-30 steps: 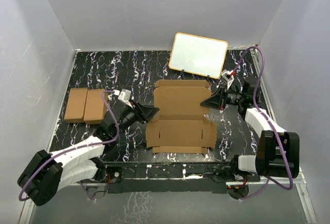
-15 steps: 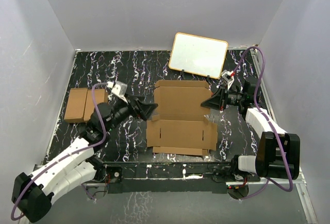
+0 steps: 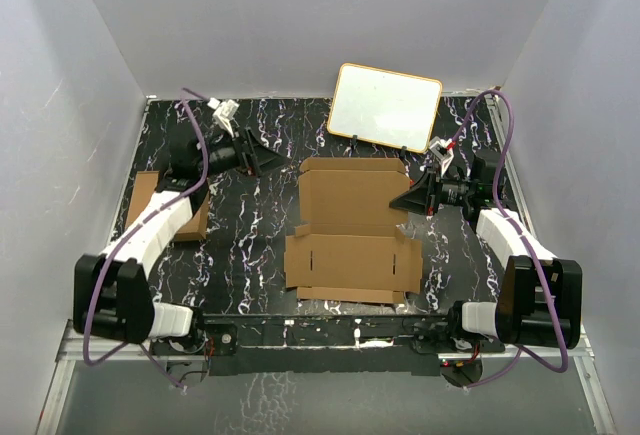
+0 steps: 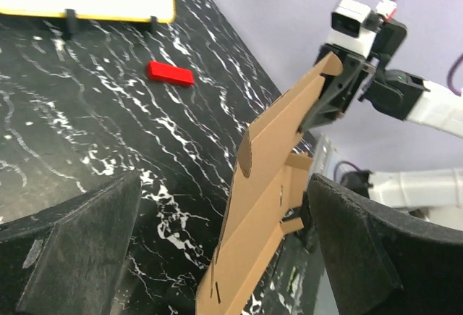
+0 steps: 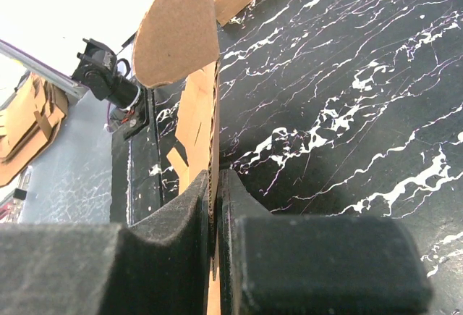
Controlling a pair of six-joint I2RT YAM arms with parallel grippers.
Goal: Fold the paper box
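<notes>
The box (image 3: pixel 350 240) was partly folded, its far panel raised, at the middle of the worktop (image 3: pixel 250 245), toward its near edge. Its right flap was pinched in the right gripper (image 3: pixel 396 200). The left gripper (image 3: pixel 275 162) was held wide apart and empty, off toward the far left corner. Gripped by one edge only, the box could be pivoted or buckled off its creases. No writing could be read.

Left arm: reaches from its near-edge base toward the far left of the desk, wrist turned to the right.
Left pincer (image 3: pixel 270 160): jaws spread wide, gripping nothing.
Right arm: bent at the elbow, forearm pointing left.
Right pincer (image 3: pixel 396 200): fingers (image 5: pixel 173 242) pressed tight on the edge of the paper box (image 3: pixel 350 255).
</notes>
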